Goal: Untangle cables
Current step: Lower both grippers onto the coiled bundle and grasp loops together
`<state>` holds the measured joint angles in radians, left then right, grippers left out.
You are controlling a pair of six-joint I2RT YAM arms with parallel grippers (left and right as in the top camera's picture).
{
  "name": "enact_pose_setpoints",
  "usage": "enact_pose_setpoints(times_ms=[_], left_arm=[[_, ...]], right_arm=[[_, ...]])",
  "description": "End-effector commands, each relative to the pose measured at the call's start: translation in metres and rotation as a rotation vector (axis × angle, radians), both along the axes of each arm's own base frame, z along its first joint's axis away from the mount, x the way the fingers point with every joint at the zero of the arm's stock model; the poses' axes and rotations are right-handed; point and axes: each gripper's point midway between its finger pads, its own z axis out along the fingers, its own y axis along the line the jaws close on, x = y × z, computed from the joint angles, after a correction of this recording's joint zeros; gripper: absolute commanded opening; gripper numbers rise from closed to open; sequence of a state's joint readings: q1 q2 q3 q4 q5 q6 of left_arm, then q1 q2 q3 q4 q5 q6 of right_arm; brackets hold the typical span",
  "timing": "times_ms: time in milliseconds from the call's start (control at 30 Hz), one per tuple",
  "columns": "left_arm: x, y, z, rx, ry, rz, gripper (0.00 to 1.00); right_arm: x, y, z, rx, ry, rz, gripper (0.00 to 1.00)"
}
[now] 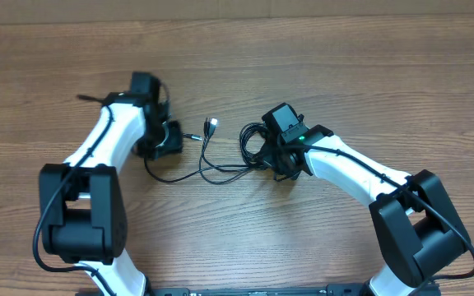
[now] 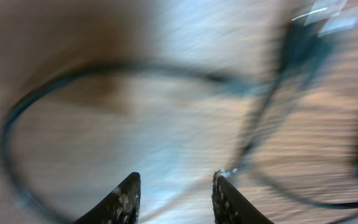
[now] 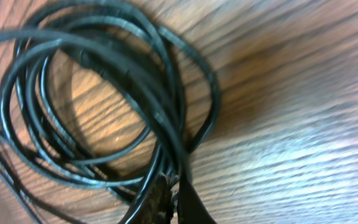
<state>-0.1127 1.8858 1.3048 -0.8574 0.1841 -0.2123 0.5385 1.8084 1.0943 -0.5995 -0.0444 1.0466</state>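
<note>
Quick count from the overhead view: two arms (image 1: 105, 136), two claws, one wooden table (image 1: 369, 66), and one tangle of thin black cables (image 1: 249, 144). How many separate cords are in it can't be told. One silver-tipped plug (image 1: 212, 123) can be picked out, just above the middle of the frame. A smaller dark plug end (image 1: 192, 136) is seen a bit to its left.

Most of the cord is wound into a coil (image 3: 160, 93) just right of centre in the overhead shot. A few loose strands (image 1: 208, 168) are trailed leftward across the middle of the table toward the left arm.

Right claw (image 3: 174, 199) – its fingers (image 3: 157, 202) are seen pressed nearly together at the bottom edge of the right wrist view. They're clamped on a strand at the lower edge of the coil. In the overhead view it's parked right on top of the bundle.

Left claw (image 2: 176, 193) – its fingers (image 2: 126, 199) are held well apart, with only bare table seen between them. That view is badly blurred. A big loop (image 2: 135, 67) of cord is laid out above the fingertips, with the silver plug up in the upper right corner. A thin strand is seen close to the right-hand fingertip, but whether it's touched can't be told.
</note>
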Motion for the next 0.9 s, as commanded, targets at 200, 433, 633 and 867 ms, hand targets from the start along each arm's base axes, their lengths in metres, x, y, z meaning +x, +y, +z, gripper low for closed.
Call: enact_pose_setpoints(times_ms=[200,433,633,867], left_arm=[[0.016,-0.098,0.017,-0.093,-0.133,-0.148,0.28],[0.029,-0.128,-0.008,-0.102,-0.161,-0.109,0.33],[0.036,-0.154,-0.036,-0.228,-0.144,-0.149,0.31],[0.035,-0.168,-0.044,-0.287,-0.168,-0.281,0.30]], right_arm=[[0.016,-0.026,0.004,-0.045,-0.040,-0.066,0.10],[0.019,-0.026,0.005,-0.046,-0.054,-0.069,0.22],[0.025,-0.022,0.008,-0.046,-0.093,-0.007,0.36],[0.038,0.001,0.018,0.031,-0.175,0.132,0.44]])
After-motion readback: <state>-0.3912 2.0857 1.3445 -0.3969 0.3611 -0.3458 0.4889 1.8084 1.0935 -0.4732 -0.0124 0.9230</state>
